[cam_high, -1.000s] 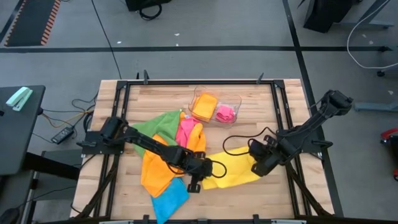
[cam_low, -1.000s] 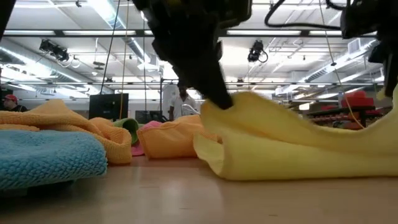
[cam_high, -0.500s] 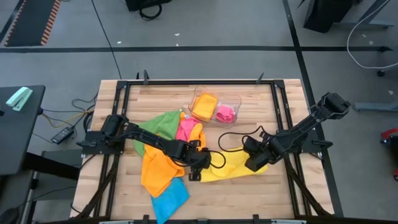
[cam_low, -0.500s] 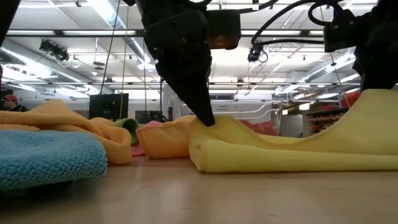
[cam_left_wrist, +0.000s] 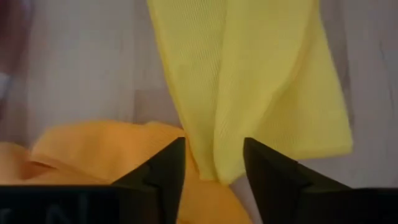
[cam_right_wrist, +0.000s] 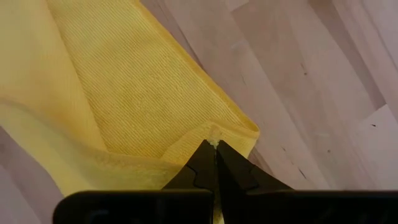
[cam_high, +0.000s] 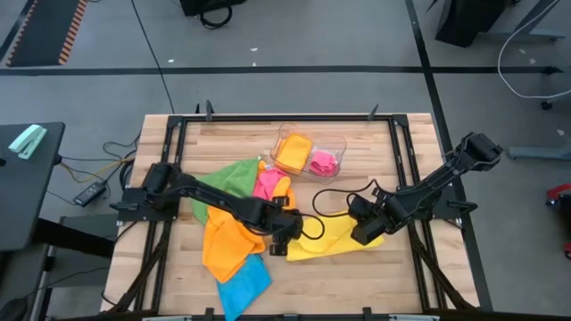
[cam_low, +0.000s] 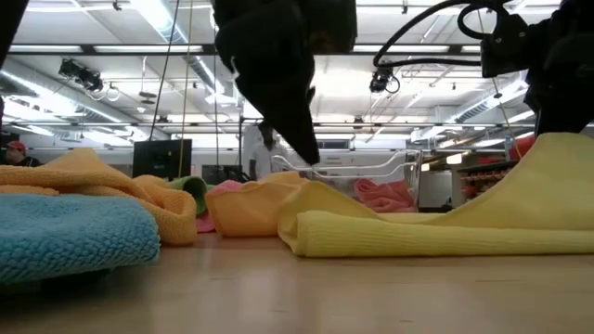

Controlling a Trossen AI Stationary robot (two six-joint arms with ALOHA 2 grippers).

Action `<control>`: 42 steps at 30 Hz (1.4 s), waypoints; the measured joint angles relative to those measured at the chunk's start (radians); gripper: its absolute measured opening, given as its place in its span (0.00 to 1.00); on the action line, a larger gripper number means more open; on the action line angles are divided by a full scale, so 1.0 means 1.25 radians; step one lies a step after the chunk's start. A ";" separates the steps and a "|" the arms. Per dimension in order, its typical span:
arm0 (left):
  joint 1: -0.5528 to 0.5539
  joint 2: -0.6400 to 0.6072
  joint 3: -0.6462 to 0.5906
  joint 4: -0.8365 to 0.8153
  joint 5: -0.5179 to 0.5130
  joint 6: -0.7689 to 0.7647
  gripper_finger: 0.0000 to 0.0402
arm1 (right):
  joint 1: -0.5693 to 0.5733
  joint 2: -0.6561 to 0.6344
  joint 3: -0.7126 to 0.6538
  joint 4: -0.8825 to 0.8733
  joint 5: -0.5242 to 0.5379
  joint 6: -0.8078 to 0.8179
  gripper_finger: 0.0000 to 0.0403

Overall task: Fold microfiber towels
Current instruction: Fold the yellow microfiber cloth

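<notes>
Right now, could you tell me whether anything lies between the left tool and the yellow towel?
Nothing visible does. The left tool is open directly over the yellow towel edge, beside the orange towel. The right tool pinches the towel's far corner.

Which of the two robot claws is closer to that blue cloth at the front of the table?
The left. The left gripper hangs open just above and to the right of the blue towel, beside the yellow towel. The right gripper pinches the yellow towel's far corner, farther away.

Blue towel cut off at the high view's bottom edge
</notes>
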 joint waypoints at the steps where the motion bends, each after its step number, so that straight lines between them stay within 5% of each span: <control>1: -0.002 -0.006 0.000 0.000 0.000 0.012 0.46 | 0.000 0.000 0.000 0.001 0.000 0.001 0.02; 11: -0.062 0.037 -0.002 0.042 0.130 0.018 0.46 | 0.000 0.000 0.000 0.003 0.000 0.005 0.02; 19: -0.057 0.089 -0.002 0.061 0.007 0.008 0.37 | 0.000 0.000 0.000 0.018 -0.001 0.006 0.02; 37: -0.082 0.134 0.002 0.086 0.050 0.016 0.28 | -0.065 0.002 -0.068 0.006 0.023 0.145 0.02; 42: -0.087 0.136 0.002 0.084 0.069 0.014 0.27 | -0.095 0.002 -0.094 -0.004 -0.048 0.131 0.02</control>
